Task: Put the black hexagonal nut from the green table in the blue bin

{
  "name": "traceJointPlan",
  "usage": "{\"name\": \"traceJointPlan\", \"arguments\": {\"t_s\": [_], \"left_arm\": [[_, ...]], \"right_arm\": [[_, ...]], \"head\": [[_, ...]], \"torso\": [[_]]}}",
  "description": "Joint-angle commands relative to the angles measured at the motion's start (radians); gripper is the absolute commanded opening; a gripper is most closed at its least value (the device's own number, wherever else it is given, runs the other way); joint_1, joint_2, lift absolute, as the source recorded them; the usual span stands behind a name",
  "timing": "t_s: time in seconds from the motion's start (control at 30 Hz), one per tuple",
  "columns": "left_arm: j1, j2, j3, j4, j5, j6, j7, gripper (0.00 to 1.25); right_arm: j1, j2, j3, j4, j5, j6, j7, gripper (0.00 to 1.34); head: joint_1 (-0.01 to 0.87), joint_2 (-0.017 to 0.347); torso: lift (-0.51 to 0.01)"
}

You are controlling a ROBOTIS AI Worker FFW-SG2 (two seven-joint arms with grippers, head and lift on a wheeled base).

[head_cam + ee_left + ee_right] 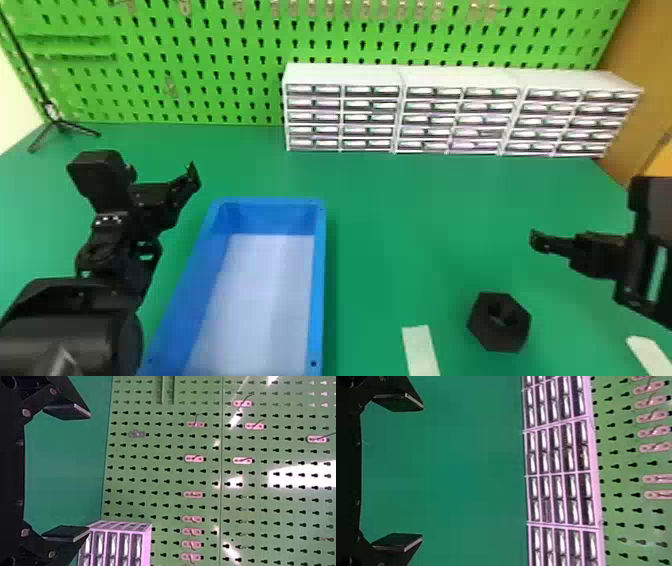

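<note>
The black hexagonal nut lies on the green table, toward the front right in the head view. Left of it stands the blue bin, with a pale, bare floor. Beyond the bin's left side is my left gripper; in its wrist view the left gripper is open, its two fingers wide apart with nothing between them. My right gripper is above the table, behind and to the right of the nut. In its own wrist view the right gripper is open too, holding nothing.
White drawer cabinets stand along the back, in front of a green pegboard. A black tripod is at the back left. One pale strip lies between bin and nut, another at the front right.
</note>
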Motion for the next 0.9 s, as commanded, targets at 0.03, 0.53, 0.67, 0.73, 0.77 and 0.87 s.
{"name": "traceJointPlan", "arguments": {"t_s": [0.03,0.53,0.67,0.73,0.77,0.87], "left_arm": [[-0.001,0.001,0.001,0.0,0.0,0.0,0.0,1.0],[0.005,0.003,0.004,0.0,-0.002,0.0,-0.002,1.0],[0.007,0.003,0.006,0.0,-0.003,0.0,-0.002,1.0],[0.007,0.003,0.008,0.0,-0.005,-0.002,-0.002,1.0],[0.007,0.004,0.009,0.0,-0.005,-0.002,-0.002,1.0],[0.007,0.007,0.011,-0.001,-0.005,0.0,-0.003,1.0]], "right_arm": [[-0.002,-0.014,0.014,-0.014,0.016,0.069,0.031,1.2],[-0.006,-0.106,0.089,-0.054,0.09,0.242,0.18,1.2],[-0.001,-0.135,0.108,-0.06,0.09,0.271,0.215,1.2],[0.004,-0.152,0.117,-0.061,0.09,0.28,0.235,1.19],[0.004,-0.158,0.122,-0.06,0.091,0.285,0.244,1.19],[0.008,-0.183,0.143,-0.061,0.099,0.285,0.276,1.19]], "head": [[0.683,0.028],[0.683,0.028],[0.683,0.028],[0.683,0.028],[0.683,0.028],[0.683,0.028]], "torso": [[-0.096],[-0.096],[-0.096],[-0.096],[-0.096],[-0.096]]}}
